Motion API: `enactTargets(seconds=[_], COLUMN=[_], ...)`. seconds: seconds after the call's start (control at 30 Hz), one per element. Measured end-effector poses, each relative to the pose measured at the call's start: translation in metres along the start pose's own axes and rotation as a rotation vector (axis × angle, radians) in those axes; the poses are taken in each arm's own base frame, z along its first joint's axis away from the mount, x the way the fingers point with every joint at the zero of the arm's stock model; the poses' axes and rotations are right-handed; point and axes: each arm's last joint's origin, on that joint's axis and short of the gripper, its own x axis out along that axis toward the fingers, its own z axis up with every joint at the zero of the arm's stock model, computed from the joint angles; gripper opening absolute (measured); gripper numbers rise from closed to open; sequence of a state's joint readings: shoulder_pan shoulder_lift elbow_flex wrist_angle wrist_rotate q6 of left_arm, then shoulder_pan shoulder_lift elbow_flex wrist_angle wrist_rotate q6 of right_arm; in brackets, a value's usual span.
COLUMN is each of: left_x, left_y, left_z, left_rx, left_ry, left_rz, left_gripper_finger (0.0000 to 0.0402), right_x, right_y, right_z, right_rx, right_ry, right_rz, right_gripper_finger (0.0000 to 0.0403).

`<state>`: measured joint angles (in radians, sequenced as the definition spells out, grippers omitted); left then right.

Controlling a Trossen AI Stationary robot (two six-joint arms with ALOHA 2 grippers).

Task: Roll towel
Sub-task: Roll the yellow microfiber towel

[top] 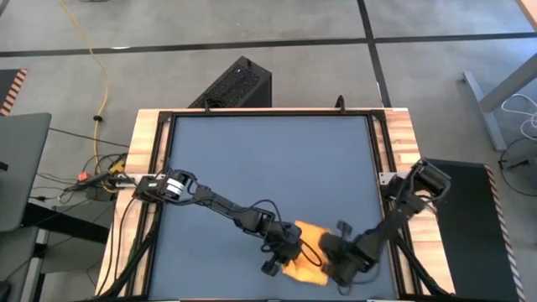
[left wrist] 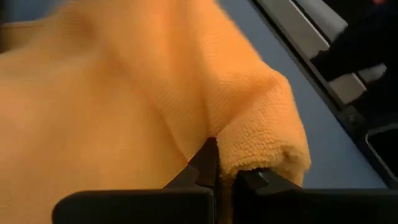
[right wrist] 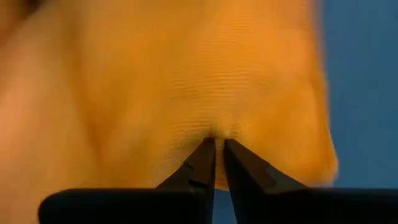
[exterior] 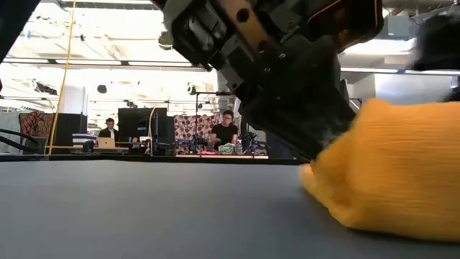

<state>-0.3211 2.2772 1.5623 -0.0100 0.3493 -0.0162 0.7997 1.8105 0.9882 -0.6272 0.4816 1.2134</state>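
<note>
The yellow-orange towel lies bunched on the dark tabletop near the front edge, right of the middle; it also shows in the low view. My left gripper is on its left side, shut on cloth. My right gripper is on its right side, shut on cloth. Both grippers sit close together over the towel. My left gripper pinches a thick folded edge of the towel between its two fingers; the fold holds several layers. The cloth spreads away ahead of the fingers. My right gripper pinches a pucker of the towel between its two fingertips; the cloth gathers into small creases at the fingers.
Wooden rails frame the tabletop on both sides. A black box stands beyond the far edge. Bare tabletop lies behind and to the left of the towel. People sit at desks in the room behind.
</note>
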Motion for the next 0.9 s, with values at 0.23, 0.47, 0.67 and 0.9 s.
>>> enactTargets(seconds=[0.23,0.47,0.67,0.9], left_x=[0.0,-0.023,-0.026,-0.028], left_y=[-0.017,-0.035,-0.041,-0.038], left_z=[-0.001,-0.053,-0.086,-0.087], left_rx=[-0.136,-0.402,-0.568,-0.676], left_ry=[-0.026,-0.237,-0.363,-0.421], left_rz=[0.154,0.265,0.259,0.259], left_gripper_finger=[0.0,0.0,0.0,0.0], right_x=[0.023,0.033,0.013,-0.044], right_y=[-0.021,-0.03,-0.034,-0.047], right_z=[0.042,0.073,0.092,0.103], right_rx=[-0.077,-0.127,-0.201,-0.229], right_ry=[-0.011,-0.032,-0.048,-0.155], right_rz=[-0.069,-0.047,0.04,0.161], right_gripper_finger=[0.0063,0.0063,0.0072,0.0117])
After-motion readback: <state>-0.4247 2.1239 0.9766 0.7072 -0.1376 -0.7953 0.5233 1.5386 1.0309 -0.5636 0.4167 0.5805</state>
